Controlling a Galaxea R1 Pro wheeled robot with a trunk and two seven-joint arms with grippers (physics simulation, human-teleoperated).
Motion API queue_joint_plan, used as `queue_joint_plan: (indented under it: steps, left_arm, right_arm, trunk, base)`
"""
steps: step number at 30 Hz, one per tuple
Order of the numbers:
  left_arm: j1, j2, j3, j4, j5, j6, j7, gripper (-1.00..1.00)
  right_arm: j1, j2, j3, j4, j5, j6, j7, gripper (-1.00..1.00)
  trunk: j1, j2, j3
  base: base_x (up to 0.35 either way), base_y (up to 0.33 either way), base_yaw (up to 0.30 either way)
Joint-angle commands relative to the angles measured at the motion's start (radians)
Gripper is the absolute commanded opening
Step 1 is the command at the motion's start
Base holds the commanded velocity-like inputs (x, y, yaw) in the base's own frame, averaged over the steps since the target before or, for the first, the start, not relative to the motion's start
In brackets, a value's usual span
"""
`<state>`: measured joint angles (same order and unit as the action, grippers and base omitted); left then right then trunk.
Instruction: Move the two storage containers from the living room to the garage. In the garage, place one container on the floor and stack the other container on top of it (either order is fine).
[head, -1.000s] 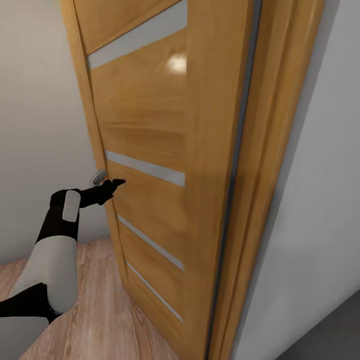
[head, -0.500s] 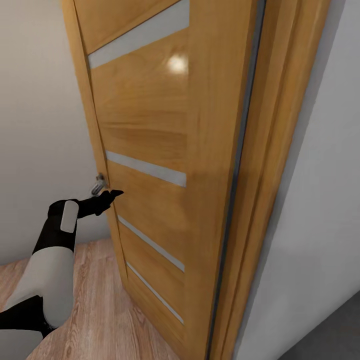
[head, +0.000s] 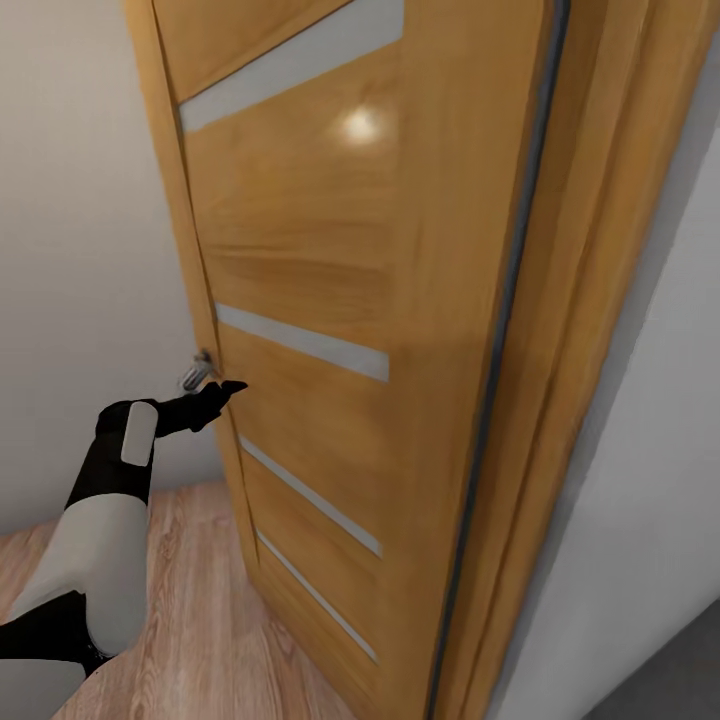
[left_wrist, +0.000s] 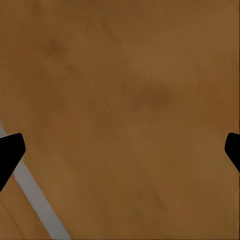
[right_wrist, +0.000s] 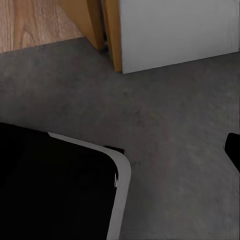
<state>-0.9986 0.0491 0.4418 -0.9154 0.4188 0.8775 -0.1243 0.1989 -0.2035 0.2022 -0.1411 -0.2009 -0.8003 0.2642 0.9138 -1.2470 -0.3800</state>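
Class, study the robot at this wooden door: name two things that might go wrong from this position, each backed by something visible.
1. The left gripper sits at the wooden door's edge just below the metal handle, fingers spread against the panel; a push might slip off.
2. The door frame stands close on the robot's right, so driving through may scrape it.

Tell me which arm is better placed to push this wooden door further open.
Left. The left gripper is at the door's free edge just below the metal handle, and its wrist view looks straight at the wood panel, fingers apart. The right wrist view faces the grey concrete floor, away from the door.
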Motion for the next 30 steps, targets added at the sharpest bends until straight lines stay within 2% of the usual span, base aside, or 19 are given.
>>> queue_joint_plan:
  steps: [1,15,21,25,30]
  left_arm:
    - [0.000,0.000,0.000,0.000,0.000,0.000,0.000,1.00]
    - [0.000,-0.001,0.000,0.000,0.000,0.001,0.000,1.00]
    - [0.000,-0.001,0.000,0.004,0.000,0.000,0.000,1.00]
    - [-0.001,-0.003,0.003,0.084,0.000,-0.002,-0.001,1.00]
    - [-0.001,-0.016,0.002,0.226,0.000,-0.008,-0.001,1.00]
  right_arm:
    - [0.000,0.000,0.000,0.000,0.000,0.000,0.000,1.00]
    - [0.000,0.001,0.000,0.000,-0.002,-0.008,0.001,1.00]
    - [0.001,0.001,0.000,0.000,-0.002,-0.008,0.000,1.00]
    - [0.001,0.001,0.001,0.000,-0.002,-0.009,0.000,1.00]
    - [0.001,0.001,0.002,0.000,-0.002,-0.035,-0.002,1.00]
  trunk:
    - [0.000,0.000,0.000]
    - [0.000,0.000,0.000]
    - [0.000,0.000,0.000]
    - [0.000,0.000,0.000]
    - [0.000,0.000,0.000]
  base:
    - [0.245,0.198,0.000]
    - [0.268,0.192,0.000]
    - [0.094,0.061,-0.065]
    - [0.006,0.004,-0.263]
    - [0.001,0.001,-0.288]
